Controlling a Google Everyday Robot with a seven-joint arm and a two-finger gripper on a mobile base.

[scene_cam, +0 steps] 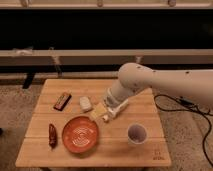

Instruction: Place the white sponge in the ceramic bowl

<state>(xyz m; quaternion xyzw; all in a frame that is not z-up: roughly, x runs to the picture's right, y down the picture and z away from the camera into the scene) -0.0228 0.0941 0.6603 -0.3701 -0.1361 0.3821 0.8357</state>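
Note:
The white sponge [85,103] is a small cream block lying on the wooden table [150,107], left of centre. The ceramic bowl [80,134] is a shallow orange-red dish with white lines inside, standing in front of the sponge near the table's front edge. My gripper [104,114] hangs high over the table at the end of the white arm [145,80], which reaches in from the right. It is just right of the sponge and just behind the bowl's right rim. I see nothing held in it.
A brown snack bar [62,101] lies at the table's left. A dark red packet [52,135] lies left of the bowl. A small white cup [137,133] stands at the front right. A black cable [200,112] runs over the floor at the right.

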